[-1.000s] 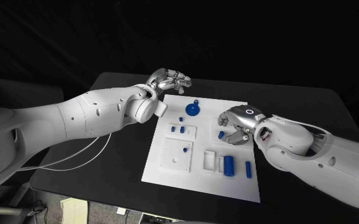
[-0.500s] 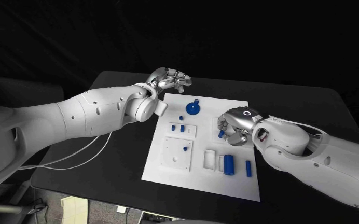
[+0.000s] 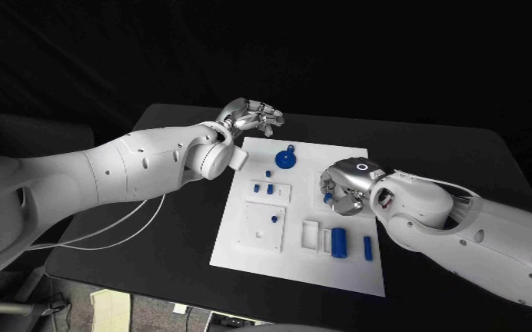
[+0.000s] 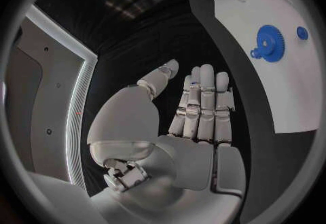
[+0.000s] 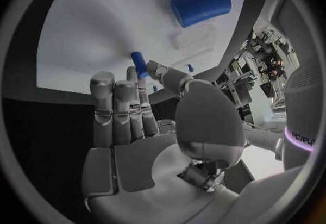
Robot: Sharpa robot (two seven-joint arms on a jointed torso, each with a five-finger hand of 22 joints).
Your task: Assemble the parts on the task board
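Observation:
The white task board [image 3: 290, 264] lies in the middle of the table, also seen as the task board [image 4: 288, 93] and the task board [image 5: 95, 17]. A blue gear [image 3: 286, 161] sits near its far edge, and the gear [image 4: 269, 50] lies beyond my left fingers. My left hand [image 3: 251, 117] hovers off the board's far left corner, and this left hand [image 4: 197, 110] has partly curled fingers, close together, and holds nothing. My right hand [image 3: 346, 187] is low over the board's right middle. The right hand [image 5: 136, 115] has its thumb and a finger at a small blue peg [image 5: 138, 62]; a grip is unclear.
Small blue pegs [image 3: 264, 189] stand in a block left of centre. A blue cylinder [image 3: 339, 244] and a thin blue rod [image 3: 368, 249] lie near the board's front right; the cylinder [image 5: 200, 5] lies past my right fingers. Black table [image 3: 166, 217] surrounds the board.
My right hand has shifted slightly left over the board, closer to the small peg. The left hand has stayed where it was.

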